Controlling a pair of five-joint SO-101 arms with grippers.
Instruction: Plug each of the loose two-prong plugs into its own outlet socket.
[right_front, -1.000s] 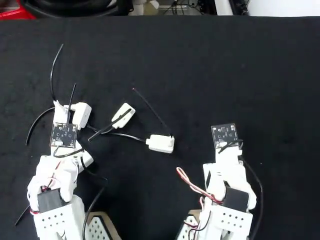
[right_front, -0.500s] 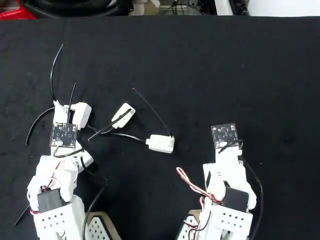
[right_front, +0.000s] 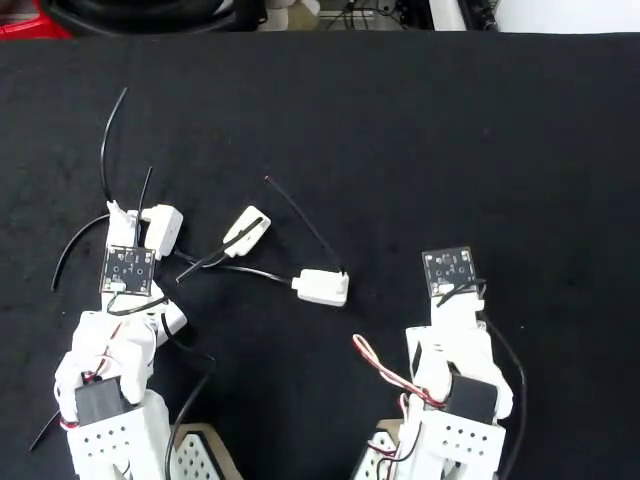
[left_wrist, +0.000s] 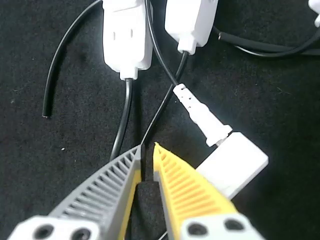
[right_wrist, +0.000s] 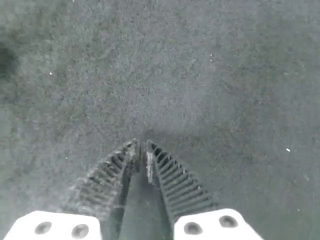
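Note:
My left gripper is shut on a thin black cord that runs up between two white pieces. One is an outlet socket with two slots facing up, the other a white body on its own cord. Beside my yellow finger, a white plug sits in a white socket block, a sliver of prong showing. From above, the left arm ends at a white piece. Further right lie a loose white plug and another white piece. My right gripper is shut over bare cloth.
Black cloth covers the table. Loose black cords curl around the left arm, and one cord end stretches toward the middle. The right arm stands at the front right, apart from the plugs.

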